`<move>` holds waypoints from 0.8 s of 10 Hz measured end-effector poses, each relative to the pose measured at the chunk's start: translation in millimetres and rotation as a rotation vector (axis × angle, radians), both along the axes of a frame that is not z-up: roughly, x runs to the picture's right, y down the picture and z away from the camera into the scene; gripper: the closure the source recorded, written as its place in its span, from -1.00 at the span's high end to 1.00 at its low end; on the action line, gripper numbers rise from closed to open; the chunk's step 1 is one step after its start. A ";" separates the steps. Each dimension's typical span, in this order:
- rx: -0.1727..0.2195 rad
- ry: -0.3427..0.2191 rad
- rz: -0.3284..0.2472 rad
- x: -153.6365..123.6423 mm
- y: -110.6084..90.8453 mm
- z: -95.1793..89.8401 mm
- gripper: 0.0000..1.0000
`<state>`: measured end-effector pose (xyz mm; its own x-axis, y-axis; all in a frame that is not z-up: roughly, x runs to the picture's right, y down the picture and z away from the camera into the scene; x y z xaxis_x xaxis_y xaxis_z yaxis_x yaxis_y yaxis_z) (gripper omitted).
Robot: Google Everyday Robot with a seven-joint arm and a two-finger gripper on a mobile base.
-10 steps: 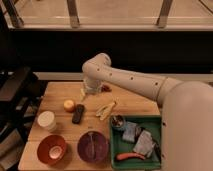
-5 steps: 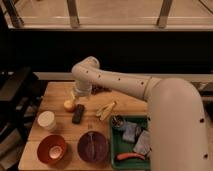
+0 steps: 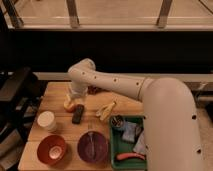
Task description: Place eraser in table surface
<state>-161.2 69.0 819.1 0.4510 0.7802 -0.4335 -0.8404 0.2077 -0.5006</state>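
Observation:
The eraser [image 3: 78, 114], a small dark oblong block, lies flat on the light-brown wooden table surface [image 3: 57, 92], just right of an orange ball [image 3: 69, 104]. My white arm reaches in from the lower right and bends down over the table's back left. My gripper [image 3: 75, 97] hangs at its end, just above the orange ball and a little behind the eraser. It is not touching the eraser.
A white cup [image 3: 46, 121] stands at the left, with a red bowl [image 3: 51, 149] and a purple bowl [image 3: 93, 146] at the front. A banana [image 3: 106, 110] lies mid-table. A green tray [image 3: 116, 159] with several items sits at the front right. A dark chair [image 3: 15, 92] stands left.
My arm has swung left and the gripper has come down over the orange ball. The eraser has stayed in place on the table.

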 end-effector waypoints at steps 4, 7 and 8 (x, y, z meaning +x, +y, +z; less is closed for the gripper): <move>-0.023 0.022 0.018 -3.3 7.3 7.9 0.30; -0.073 0.083 0.046 -1.8 24.3 29.5 0.30; -0.084 0.110 0.043 -1.7 29.8 35.6 0.30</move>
<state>-162.8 98.8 854.8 0.3636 0.7569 -0.5430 -0.8986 0.1312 -0.4188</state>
